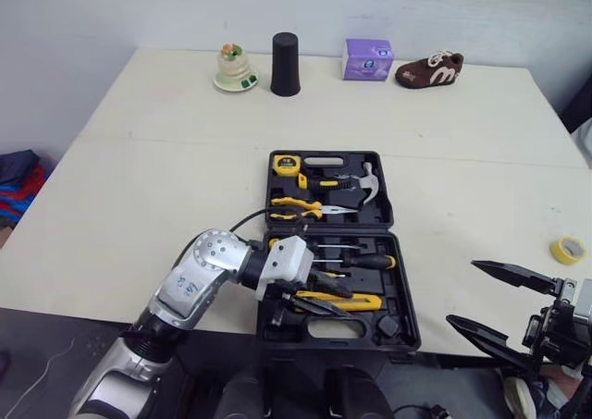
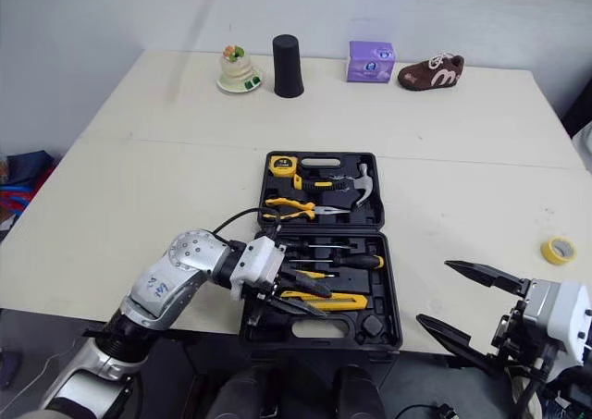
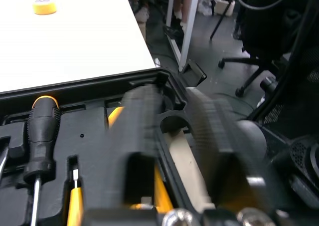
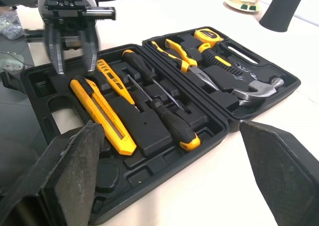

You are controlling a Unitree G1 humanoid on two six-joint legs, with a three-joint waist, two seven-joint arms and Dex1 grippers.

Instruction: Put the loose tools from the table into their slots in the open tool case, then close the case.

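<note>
Tool case (image 4: 144, 131) open, knife slotted.
Left gripper (image 4: 72, 61) is closing over the utility knife (image 4: 102, 113), apparently seated; right gripper (image 1: 461, 292) is held spread, clear at near right.

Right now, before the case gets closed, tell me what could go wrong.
1. The left gripper, nearly closed, hangs inside the tool case just over one end of the utility knife. Pulling out carelessly could knock the knife from its slot, and closing the case now would likely trap the gripper.
2. The yellow tape roll lies on the table near its right edge, close to the open right gripper. A clumsy reach might push it off.
</note>
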